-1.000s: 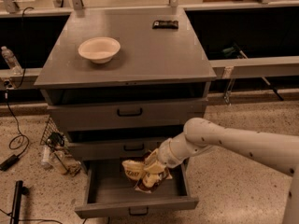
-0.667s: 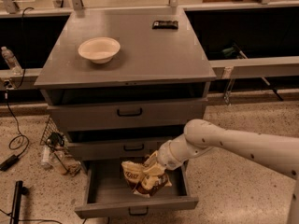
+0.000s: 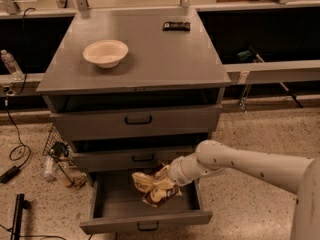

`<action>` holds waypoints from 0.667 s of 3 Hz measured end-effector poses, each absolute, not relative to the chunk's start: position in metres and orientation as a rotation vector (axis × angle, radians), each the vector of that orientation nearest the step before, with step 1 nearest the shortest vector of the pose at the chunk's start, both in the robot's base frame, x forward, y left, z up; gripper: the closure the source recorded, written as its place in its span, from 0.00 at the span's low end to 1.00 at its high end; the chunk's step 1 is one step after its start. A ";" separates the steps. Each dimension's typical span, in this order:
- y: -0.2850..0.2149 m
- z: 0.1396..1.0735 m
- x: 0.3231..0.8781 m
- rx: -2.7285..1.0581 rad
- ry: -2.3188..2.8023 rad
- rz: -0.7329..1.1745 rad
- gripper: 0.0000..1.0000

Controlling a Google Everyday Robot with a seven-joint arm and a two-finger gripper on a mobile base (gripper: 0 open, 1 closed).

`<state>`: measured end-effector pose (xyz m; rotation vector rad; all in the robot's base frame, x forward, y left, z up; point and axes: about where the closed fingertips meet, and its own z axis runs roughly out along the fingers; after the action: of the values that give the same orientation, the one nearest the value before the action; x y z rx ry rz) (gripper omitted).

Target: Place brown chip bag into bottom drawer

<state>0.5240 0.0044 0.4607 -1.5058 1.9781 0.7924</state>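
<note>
The brown chip bag, wrinkly with cream-yellow panels, hangs inside the pulled-out bottom drawer, just above its floor. My gripper reaches in from the right on a white arm and is shut on the bag's right side; the bag hides most of the fingers. The drawer's small black handle shows on its front at the bottom edge of the view.
Two shallower grey drawers sit above, slightly pulled out. A white bowl and a small flat black bar lie on the cabinet top. Cables, a wire basket and a bottle stand on the floor at left.
The bag and gripper have barely shifted, a little lower into the drawer. The arm's forearm is visibly lower.
</note>
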 end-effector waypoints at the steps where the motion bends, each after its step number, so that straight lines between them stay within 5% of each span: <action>1: 0.009 0.409 0.544 -1.475 1.964 0.781 1.00; 2: 0.015 0.352 0.559 -1.458 1.995 0.795 0.85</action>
<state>0.5592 0.0152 0.3525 -1.4579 1.9947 0.7951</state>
